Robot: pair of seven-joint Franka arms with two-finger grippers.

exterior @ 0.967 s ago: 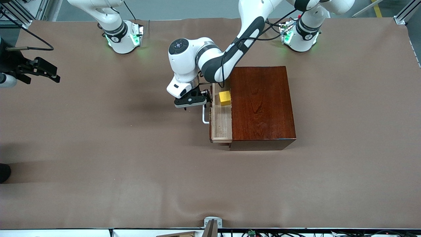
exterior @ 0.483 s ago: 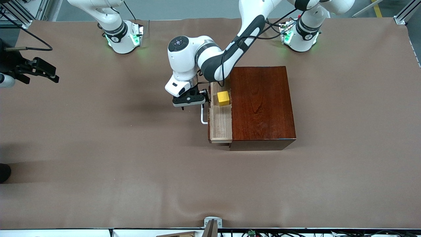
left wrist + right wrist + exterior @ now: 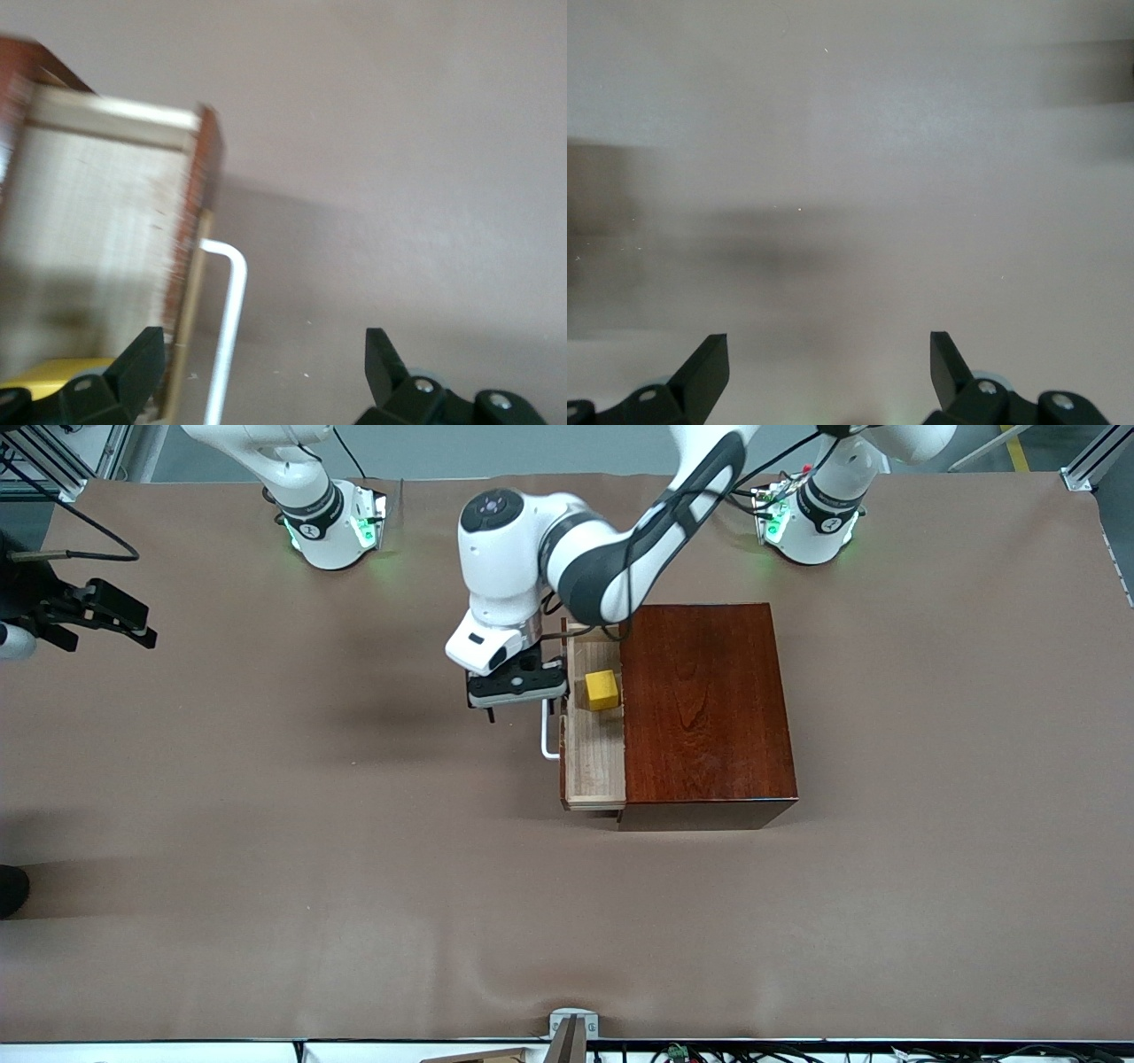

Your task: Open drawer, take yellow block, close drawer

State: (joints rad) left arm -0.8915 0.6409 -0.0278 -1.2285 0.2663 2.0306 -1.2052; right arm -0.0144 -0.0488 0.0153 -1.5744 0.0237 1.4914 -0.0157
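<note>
The drawer (image 3: pixel 595 755) stands partly pulled out of the mahogany box (image 3: pixel 704 708), its white loop handle (image 3: pixel 549 737) toward the right arm's end. The yellow block (image 3: pixel 601 690) sits in the pale tray, near the end farther from the front camera. My left gripper (image 3: pixel 518 695) is open and empty, raised over the handle's farther end beside the drawer front. In the left wrist view the gripper (image 3: pixel 264 363) is spread wide, with the handle (image 3: pixel 227 328) below between the fingers, the tray (image 3: pixel 97 221) and a corner of the block (image 3: pixel 53 372). My right gripper (image 3: pixel 106 615) is open over bare table and also shows in its wrist view (image 3: pixel 828 363).
The brown table cover (image 3: pixel 354 850) spreads wide around the box. The arm bases (image 3: pixel 332 527) stand along the edge farthest from the front camera. A small metal bracket (image 3: pixel 571 1027) sits at the table's near edge.
The drawer slid a little further out toward the right arm's end. My left gripper then rose off the handle. The right gripper drifted slightly toward its end of the table.
</note>
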